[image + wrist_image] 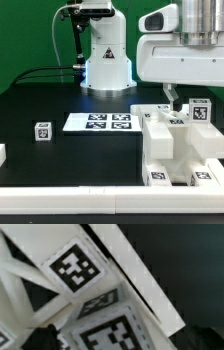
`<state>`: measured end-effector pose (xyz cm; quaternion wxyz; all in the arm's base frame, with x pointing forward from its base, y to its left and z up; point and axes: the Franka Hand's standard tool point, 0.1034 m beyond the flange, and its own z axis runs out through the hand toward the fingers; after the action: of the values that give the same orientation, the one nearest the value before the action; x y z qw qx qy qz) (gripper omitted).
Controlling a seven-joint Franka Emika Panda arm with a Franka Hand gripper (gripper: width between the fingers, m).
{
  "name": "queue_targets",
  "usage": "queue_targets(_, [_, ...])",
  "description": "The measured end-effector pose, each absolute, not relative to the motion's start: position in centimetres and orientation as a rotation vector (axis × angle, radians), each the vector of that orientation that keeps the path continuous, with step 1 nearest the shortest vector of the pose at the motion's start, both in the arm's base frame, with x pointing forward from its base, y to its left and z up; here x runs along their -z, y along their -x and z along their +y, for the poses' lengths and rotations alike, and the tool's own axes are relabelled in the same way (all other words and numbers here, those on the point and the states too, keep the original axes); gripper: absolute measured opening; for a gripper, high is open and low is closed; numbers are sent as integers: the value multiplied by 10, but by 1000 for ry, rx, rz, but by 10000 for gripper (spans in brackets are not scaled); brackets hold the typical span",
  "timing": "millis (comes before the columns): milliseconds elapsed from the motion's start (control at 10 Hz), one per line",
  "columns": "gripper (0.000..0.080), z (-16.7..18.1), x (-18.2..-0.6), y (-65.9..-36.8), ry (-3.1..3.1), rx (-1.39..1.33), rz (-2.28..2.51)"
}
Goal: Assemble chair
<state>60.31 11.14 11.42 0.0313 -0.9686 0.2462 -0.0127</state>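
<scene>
The chair [175, 145] is a cluster of glossy white blocky parts with black-and-white tags, standing at the exterior view's right near the table's front edge. My gripper [172, 100] hangs straight above its back part, with the fingers just over a tagged upright piece [198, 112]. In the wrist view, white bars and tagged faces [78, 268] fill the picture. My gripper [120, 339] is open; its dark fingers [38, 338] stand wide apart on either side of a tagged white part [112, 333]. The fingers do not seem to press on the part.
The marker board [100, 122] lies flat mid-table. A small tagged cube [42, 130] stands at the exterior view's left, with a white piece [3, 153] at the left edge. The robot base [105, 60] rises at the back before a green wall.
</scene>
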Motion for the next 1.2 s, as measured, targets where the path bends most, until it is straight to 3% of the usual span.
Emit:
queue_targets(100, [649, 111, -113, -602, 3074, 53, 478])
queue_targets(300, [649, 115, -112, -600, 3087, 54, 472])
queue_targets(400, [530, 114, -112, -601, 3087, 54, 474])
queue_targets(500, [530, 114, -112, -601, 3071, 52, 550])
queue_targets(600, [345, 114, -112, -601, 3050, 51, 655])
queue_targets(700, [280, 115, -111, -600, 3034, 50, 721])
queue_targets(1200, [280, 114, -110, -600, 2599, 11, 1664])
